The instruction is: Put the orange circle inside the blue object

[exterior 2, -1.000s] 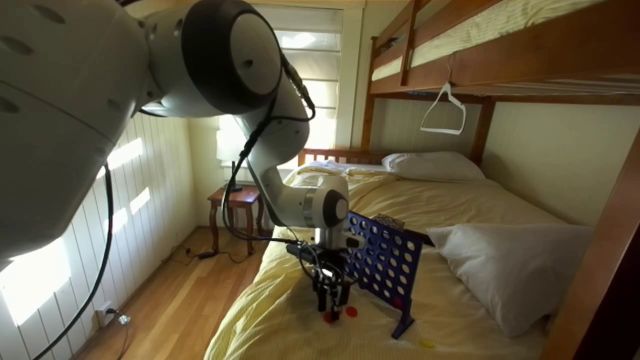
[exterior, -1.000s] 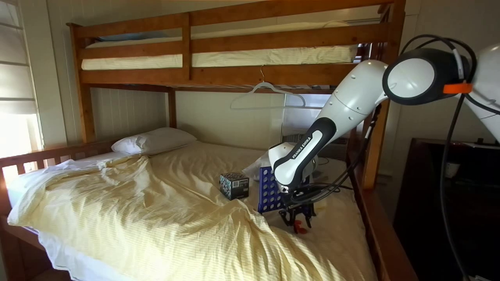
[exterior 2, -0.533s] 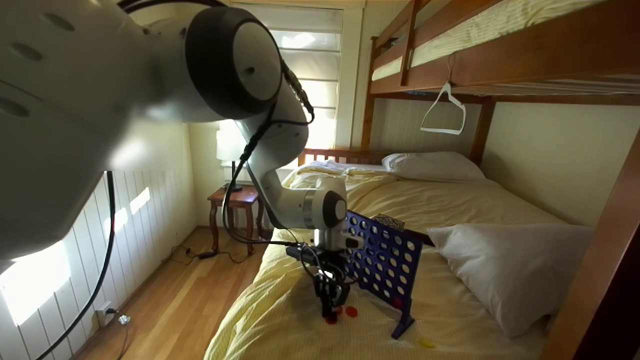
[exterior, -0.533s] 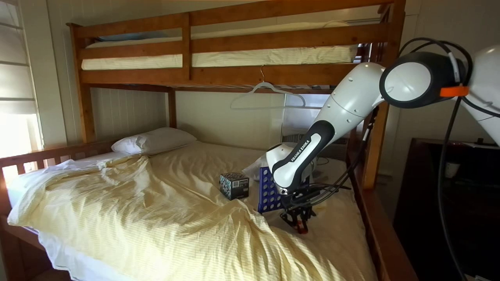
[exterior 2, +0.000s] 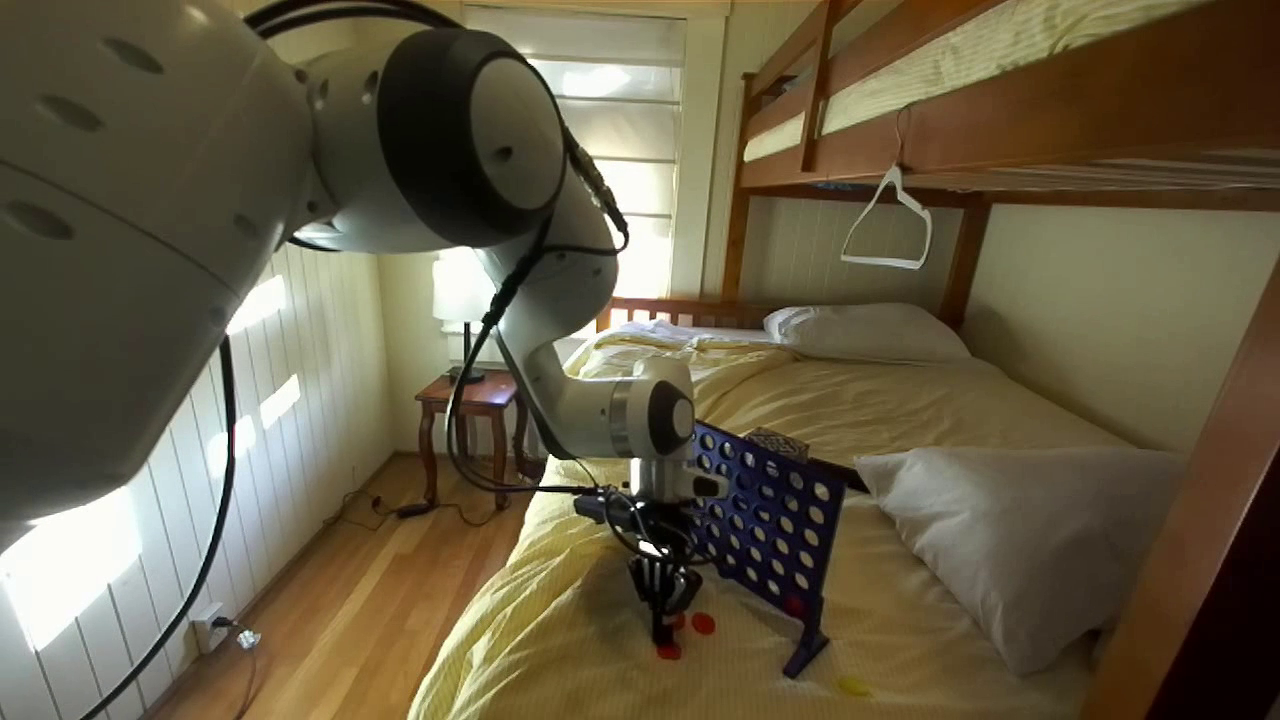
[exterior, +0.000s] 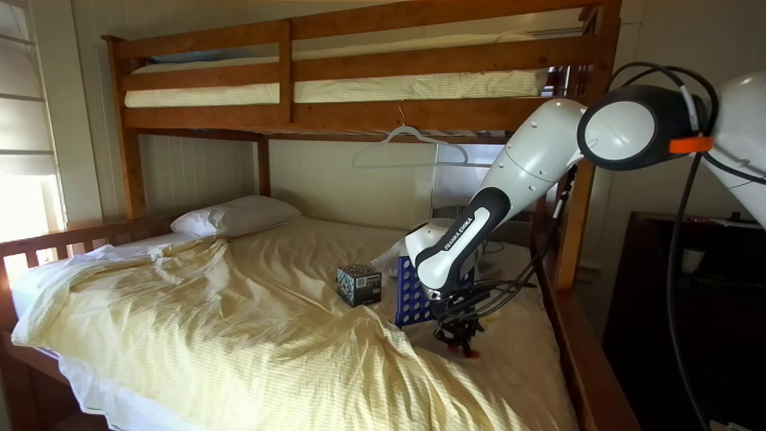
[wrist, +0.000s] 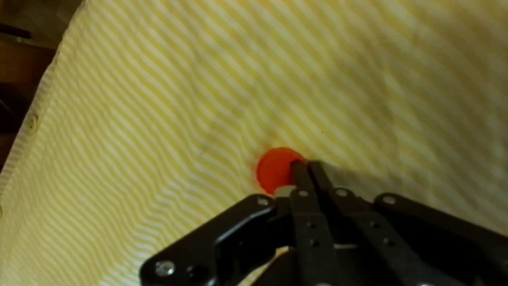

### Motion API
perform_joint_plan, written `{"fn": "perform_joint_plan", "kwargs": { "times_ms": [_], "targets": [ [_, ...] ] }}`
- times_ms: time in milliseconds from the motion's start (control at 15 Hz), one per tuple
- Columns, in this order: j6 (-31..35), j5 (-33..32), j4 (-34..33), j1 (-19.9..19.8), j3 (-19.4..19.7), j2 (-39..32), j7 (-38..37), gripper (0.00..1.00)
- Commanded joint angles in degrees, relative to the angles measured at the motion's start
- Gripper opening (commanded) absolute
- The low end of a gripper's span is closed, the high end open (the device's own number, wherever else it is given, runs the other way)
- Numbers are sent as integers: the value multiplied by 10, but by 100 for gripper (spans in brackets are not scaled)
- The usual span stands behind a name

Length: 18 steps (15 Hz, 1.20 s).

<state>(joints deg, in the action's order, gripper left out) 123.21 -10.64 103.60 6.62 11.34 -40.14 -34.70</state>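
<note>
In the wrist view, the orange circle [wrist: 274, 171] lies flat on the yellow striped bedding, its right part covered by a dark finger [wrist: 300, 174] of my gripper [wrist: 307, 162]. The two fingertips are together over the disc's right edge, and nothing shows clamped between them. An exterior view has the orange circle [exterior 2: 669, 652] just below the fingertips of the gripper [exterior 2: 662, 638]. The blue object [exterior 2: 821, 565] stands upright with its rows of round holes, behind and right of the gripper there. My arm hides part of the blue object [exterior: 400, 299] in an exterior view.
Another red disc [exterior 2: 703, 623] lies close to the gripper, and a yellow disc [exterior 2: 855, 685] is near the board's foot. A patterned box [exterior: 359, 285] and a white pillow [exterior 2: 1020, 540] rest on the bed. The wooden bed rail [exterior: 589, 371] runs alongside.
The fingers have come together from apart. The gripper has shifted slightly, and the orange circle beneath it has slid a little toward the viewer in an exterior view. The blue object stayed put.
</note>
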Motion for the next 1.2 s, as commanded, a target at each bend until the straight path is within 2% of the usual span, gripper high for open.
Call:
{"fn": "perform_joint_plan", "kwargs": {
  "times_ms": [0,600,1000,1067,1133],
  "targets": [
    [-23,-17,-22,6,6,-12,-4,1],
    [7,-11,15,2,1,27,-1,0],
    [37,20,25,-6,-9,33,-12,0],
    [35,24,25,-7,-12,31,-9,4],
    [34,25,26,-6,-12,30,-10,27]
  ]
}}
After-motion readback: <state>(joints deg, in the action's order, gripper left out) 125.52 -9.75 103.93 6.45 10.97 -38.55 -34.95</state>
